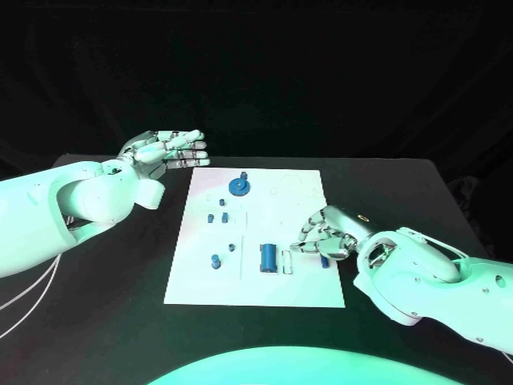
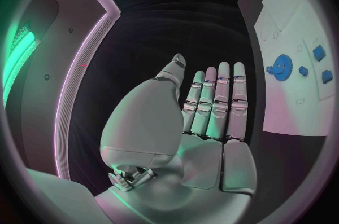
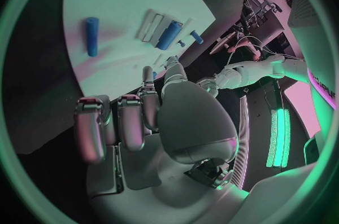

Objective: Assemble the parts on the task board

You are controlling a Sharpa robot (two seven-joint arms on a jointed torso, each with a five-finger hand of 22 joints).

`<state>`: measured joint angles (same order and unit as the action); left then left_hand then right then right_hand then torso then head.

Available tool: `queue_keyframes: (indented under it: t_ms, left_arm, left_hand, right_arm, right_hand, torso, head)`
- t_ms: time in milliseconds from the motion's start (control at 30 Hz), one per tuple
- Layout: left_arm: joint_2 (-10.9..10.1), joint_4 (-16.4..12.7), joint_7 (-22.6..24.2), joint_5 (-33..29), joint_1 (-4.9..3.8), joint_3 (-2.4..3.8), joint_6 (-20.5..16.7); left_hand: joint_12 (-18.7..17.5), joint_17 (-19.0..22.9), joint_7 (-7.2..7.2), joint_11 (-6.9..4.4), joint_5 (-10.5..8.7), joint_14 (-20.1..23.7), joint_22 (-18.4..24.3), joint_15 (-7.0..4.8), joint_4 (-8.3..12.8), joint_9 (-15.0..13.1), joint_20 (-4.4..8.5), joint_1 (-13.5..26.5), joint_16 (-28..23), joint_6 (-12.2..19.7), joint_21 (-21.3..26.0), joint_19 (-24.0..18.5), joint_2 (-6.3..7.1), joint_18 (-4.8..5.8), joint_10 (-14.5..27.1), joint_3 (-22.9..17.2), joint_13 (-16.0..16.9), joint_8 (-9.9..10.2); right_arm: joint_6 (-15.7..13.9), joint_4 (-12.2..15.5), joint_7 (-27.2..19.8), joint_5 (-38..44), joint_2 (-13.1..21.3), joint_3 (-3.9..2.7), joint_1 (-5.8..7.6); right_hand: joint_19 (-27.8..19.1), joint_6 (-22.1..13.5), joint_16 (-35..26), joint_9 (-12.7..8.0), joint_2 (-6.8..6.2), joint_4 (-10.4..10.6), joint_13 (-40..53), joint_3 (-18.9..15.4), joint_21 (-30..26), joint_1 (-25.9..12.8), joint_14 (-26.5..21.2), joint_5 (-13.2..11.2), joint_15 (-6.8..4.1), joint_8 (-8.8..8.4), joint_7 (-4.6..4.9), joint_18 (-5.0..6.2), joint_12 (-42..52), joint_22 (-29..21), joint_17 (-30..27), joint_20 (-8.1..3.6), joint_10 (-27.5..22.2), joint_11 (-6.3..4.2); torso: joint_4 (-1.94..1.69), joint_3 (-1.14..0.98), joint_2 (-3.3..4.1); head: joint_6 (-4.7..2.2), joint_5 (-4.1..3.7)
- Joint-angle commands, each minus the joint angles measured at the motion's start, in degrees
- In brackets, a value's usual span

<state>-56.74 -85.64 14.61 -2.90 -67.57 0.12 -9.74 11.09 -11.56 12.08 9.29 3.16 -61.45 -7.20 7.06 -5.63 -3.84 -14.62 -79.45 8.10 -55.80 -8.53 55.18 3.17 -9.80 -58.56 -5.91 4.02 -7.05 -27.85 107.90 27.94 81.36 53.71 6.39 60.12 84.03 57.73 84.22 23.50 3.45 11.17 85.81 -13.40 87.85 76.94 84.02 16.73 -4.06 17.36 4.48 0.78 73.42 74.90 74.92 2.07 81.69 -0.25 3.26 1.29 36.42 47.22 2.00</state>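
Observation:
The white task board (image 1: 274, 289) lies mid-table. On it are a blue gear (image 1: 240, 187), several small blue pegs (image 1: 215, 261) and a blue cylinder (image 1: 267, 257) beside white slot pieces (image 1: 287, 262). My right hand (image 1: 324, 234) hovers over the board's right edge, fingers curled in. A second blue cylinder (image 3: 92, 36) lies on the board near it, partly hidden (image 1: 324, 261). In the right wrist view a speck of blue (image 3: 154, 74) shows at the fingertips (image 3: 147, 74); whether it is held is unclear. My left hand (image 1: 164, 148) is raised off the board's far left corner, fingers (image 2: 220, 100) straight, holding nothing.
The black table (image 1: 118, 321) surrounds the board, with bare room on both sides. My left forearm (image 1: 49, 216) crosses the table's left part. Thin cables (image 1: 14, 313) hang below it.

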Motion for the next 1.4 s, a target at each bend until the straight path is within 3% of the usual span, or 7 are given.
queue_keyframes:
  t_ms: [33,133,267,400,600,867,1400]
  left_arm:
    - [0.0,-0.1,0.3,-0.2,-0.04,0.02,0.9]
    - [0.0,-0.2,0.4,-0.2,-0.04,0.00,1.0]
    - [0.0,-0.3,0.5,-0.2,-0.04,-0.01,1.1]
    - [0.0,-0.3,0.5,-0.2,-0.04,-0.02,1.1]
    - [0.1,-0.3,0.5,-0.2,-0.04,-0.04,1.2]
    - [0.0,-0.4,0.4,-0.2,-0.04,-0.05,1.3]
    - [-0.1,-0.4,0.2,-0.2,-0.04,-0.05,1.4]
  left_hand:
    - [-0.3,0.1,0.36,0.13,-0.31,-0.3,0.1,0.06,0.1,0.1,0.00,-0.3,-0.2,0.1,0.1,0.6,-0.29,-0.79,-0.4,0.3,-0.1,0.3]
    - [-0.3,0.1,0.34,0.12,-0.32,-0.3,0.1,0.06,0.2,0.1,0.00,-0.4,-0.3,0.1,0.2,0.6,-0.35,-0.78,-0.4,0.2,-0.1,0.3]
    - [-0.3,0.1,0.34,0.12,-0.32,-0.3,0.1,0.06,0.2,0.1,0.00,-0.4,-0.3,0.1,0.2,0.6,-0.35,-0.78,-0.4,0.2,-0.1,0.3]
    - [-0.3,0.1,0.34,0.12,-0.32,-0.3,0.1,0.06,0.2,0.1,0.00,-0.4,-0.3,0.1,0.2,0.6,-0.35,-0.78,-0.4,0.2,-0.1,0.3]
    - [-0.3,0.1,0.33,0.12,-0.32,-0.3,0.1,0.06,0.2,0.1,0.00,-0.4,-0.3,0.1,0.2,0.6,-0.36,-0.79,-0.4,0.2,-0.1,0.3]
    - [-0.4,0.1,0.30,0.10,-0.31,-0.3,0.2,0.06,0.2,0.1,0.00,-0.5,-0.3,0.1,0.3,0.7,-0.38,-0.79,-0.4,0.2,-0.1,0.3]
    - [-0.4,0.1,0.28,0.09,-0.32,-0.4,0.2,0.05,0.2,0.1,0.00,-0.5,-0.4,0.1,0.3,0.7,-0.40,-0.79,-0.4,0.3,-0.1,0.3]
  right_arm:
    - [2.5,0.3,-3.3,-0.1,2.1,0.04,0.31]
    - [3.5,0.4,-2.8,2.2,4.0,0.09,0.36]
    - [2.7,0.3,-1.1,4.8,5.2,0.19,-0.19]
    - [1.9,-0.1,0.9,6.5,5.3,0.23,-1.03]
    - [2.3,-1.2,3.3,7.8,4.6,0.31,-1.95]
    - [3.4,-3.1,5.8,9.0,3.3,0.38,-3.18]
    - [3.8,-5.1,6.4,9.1,0.3,0.39,-3.94]
  right_hand:
    - [4.9,0.0,-0.3,-0.5,1.30,-0.3,-8.6,0.6,-0.3,2.0,3.8,-0.9,0.45,-0.78,0.18,-0.23,-0.4,14.4,4.3,0.52,-0.1,0.42]
    - [4.9,0.7,-0.2,-0.7,1.44,-0.6,-8.6,1.0,-0.3,2.8,3.8,-1.1,0.44,-1.14,0.06,-0.23,-0.5,14.4,4.4,0.60,-0.2,0.36]
    - [5.0,1.5,-0.2,-0.9,1.33,-0.7,-8.6,1.2,-0.1,3.1,3.8,-0.8,0.39,-1.40,-0.09,-0.28,-0.5,14.4,4.5,0.61,-0.2,0.25]
    - [4.9,2.1,-0.3,-1.0,0.95,-0.6,-8.8,1.1,-0.2,2.9,3.8,-0.4,0.32,-1.55,-0.20,-0.25,-0.8,14.4,4.3,0.59,-0.3,0.16]
    - [4.9,2.9,-0.4,-1.0,0.45,-0.1,-8.9,0.8,-0.2,2.4,3.8,-0.4,0.23,-1.66,-0.35,-0.24,-1.0,14.4,4.2,0.53,-0.3,0.05]
    - [4.9,3.8,-0.5,-0.9,0.24,0.5,-9.1,0.6,-0.3,1.7,3.7,-0.2,0.11,-1.61,-0.60,-0.21,-1.3,14.4,4.1,0.44,-0.4,-0.13]
    - [4.9,4.2,-0.5,-0.7,0.40,1.0,-9.1,0.8,-0.4,1.5,3.8,0.3,-0.05,-1.56,-0.83,-0.21,-1.3,14.4,4.1,0.33,-0.3,-0.32]
  torso:
    - [0.25,0.01,0.03]
    - [0.47,-0.09,0.09]
    - [0.62,-0.10,0.06]
    - [0.78,-0.14,0.11]
    - [0.53,-0.08,0.10]
    - [0.55,-0.09,0.11]
    - [0.47,-0.05,0.07]
  head:
    - [-0.15,-0.31]
    - [-0.13,-0.53]
    - [-0.07,-1.17]
    - [-0.02,-1.30]
    - [0.17,-1.52]
    - [0.51,-1.33]
    - [0.71,-1.23]
